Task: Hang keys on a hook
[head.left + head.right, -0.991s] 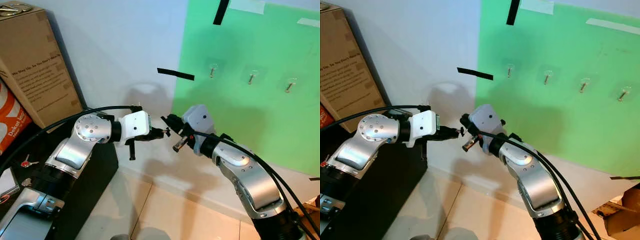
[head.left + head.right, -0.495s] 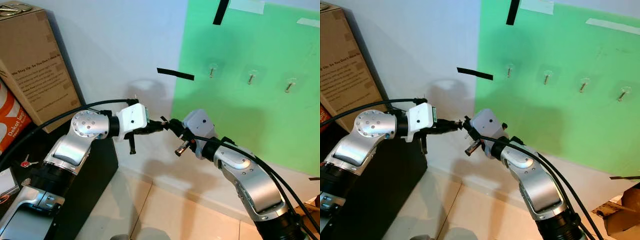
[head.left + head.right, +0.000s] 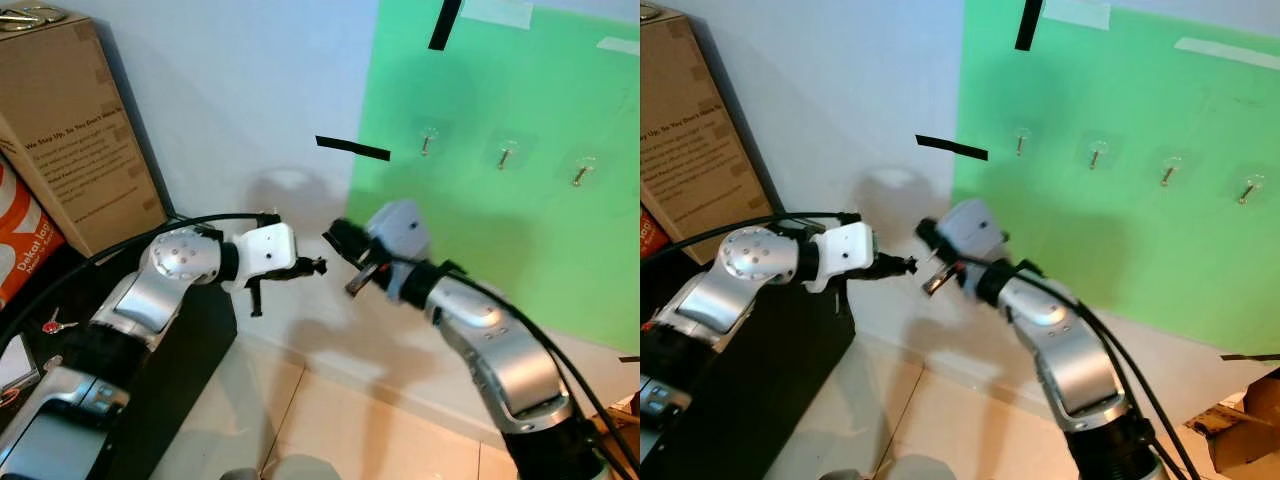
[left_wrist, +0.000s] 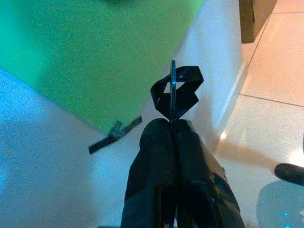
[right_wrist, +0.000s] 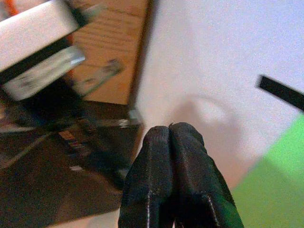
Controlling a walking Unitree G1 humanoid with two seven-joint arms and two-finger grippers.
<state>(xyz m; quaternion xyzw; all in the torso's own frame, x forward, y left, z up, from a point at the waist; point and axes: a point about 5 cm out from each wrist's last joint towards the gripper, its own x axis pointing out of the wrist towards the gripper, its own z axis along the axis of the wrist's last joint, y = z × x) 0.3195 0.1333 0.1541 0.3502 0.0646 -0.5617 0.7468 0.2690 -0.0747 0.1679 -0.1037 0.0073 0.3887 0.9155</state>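
While pinched in the left claw [image 4: 173,124], key ring [image 4: 175,91] juts past its tips, right claw [image 5: 170,130] pressed together.

The wall [image 3: 230,90] is white, with a bright green panel [image 3: 520,230] covering its right part. Black tape strips [image 3: 352,148] sit at the panel's edge and top. On the panel are small clear hooks [image 3: 427,140] with silver pegs. Left of the panel stands a brown cardboard box [image 3: 70,130] with dark print, beside an orange one with white lettering [image 3: 25,250]. Both arms are silver with black fingers; the left gripper [image 4: 172,124] pinches a black key ring [image 4: 175,92]. The floor [image 3: 330,420] is pale beige tile.
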